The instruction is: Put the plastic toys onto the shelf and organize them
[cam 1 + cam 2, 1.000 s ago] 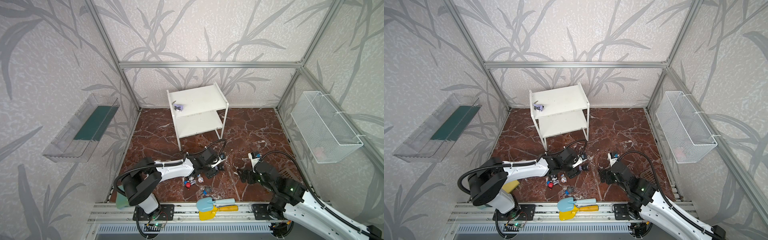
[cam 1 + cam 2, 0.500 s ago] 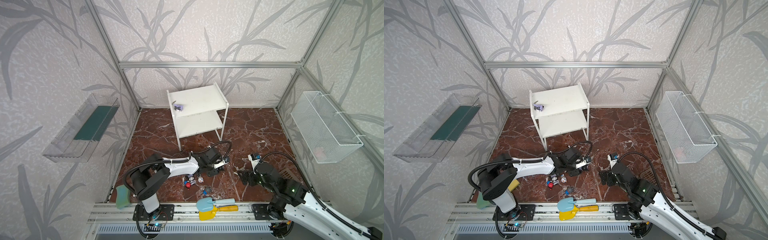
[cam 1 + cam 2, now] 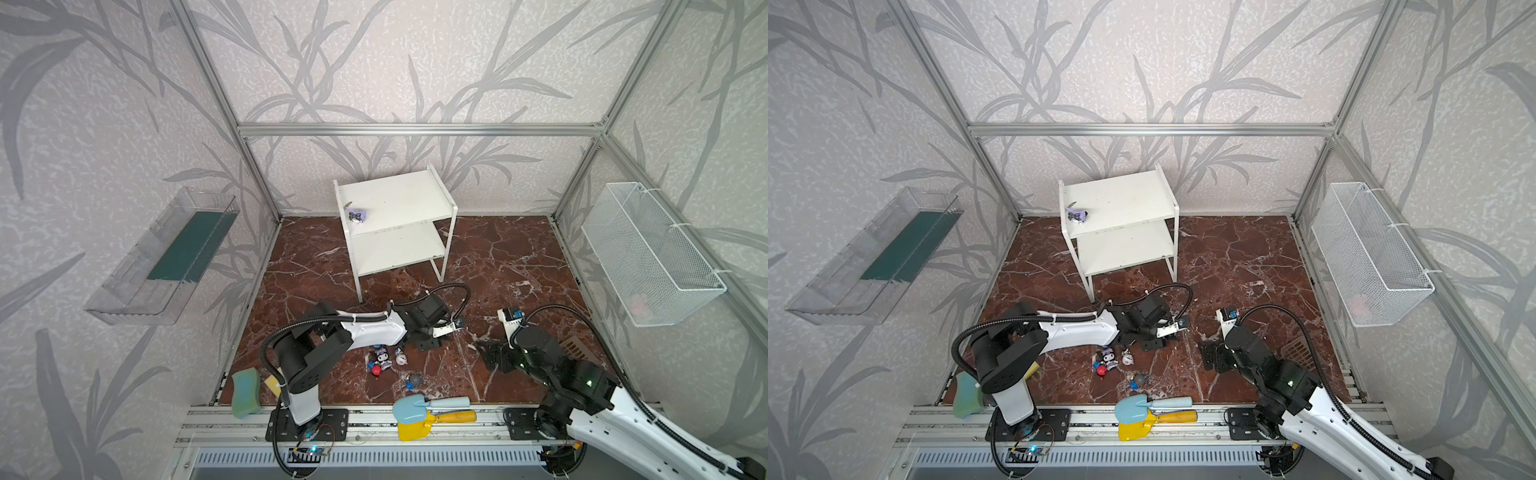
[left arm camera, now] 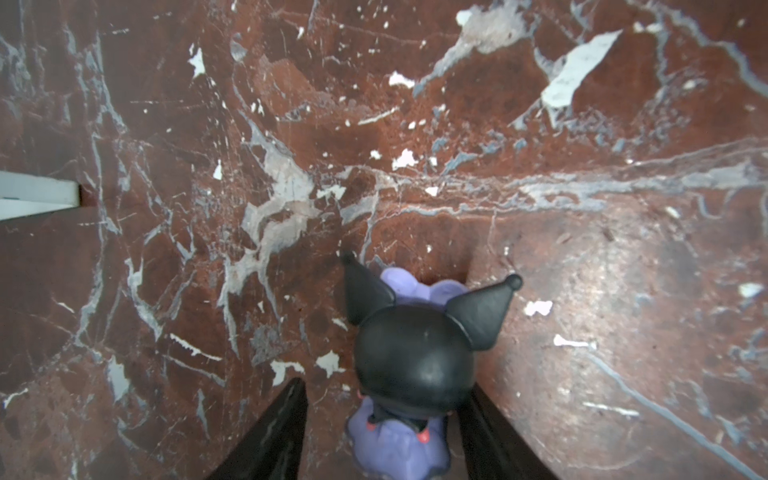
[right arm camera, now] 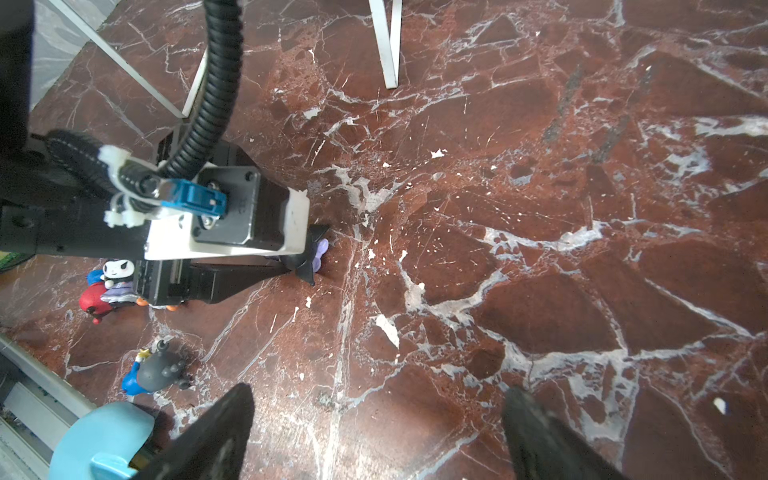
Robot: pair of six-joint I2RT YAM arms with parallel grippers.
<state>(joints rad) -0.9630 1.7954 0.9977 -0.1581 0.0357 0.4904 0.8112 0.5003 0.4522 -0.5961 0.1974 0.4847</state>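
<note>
The left fingers (image 4: 274,436) are open, one on each side of a purple toy with black ears (image 4: 415,365). It sits on the worktop (image 4: 415,124) between them, with a gap at one finger. This looks like the grab step. Next they should squeeze gently, lift, and carry it to the shelf (image 3: 399,199), close behind them. The right fingers (image 5: 216,432) are wide open and empty.

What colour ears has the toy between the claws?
Black ears, clearest in the left wrist view.
</note>
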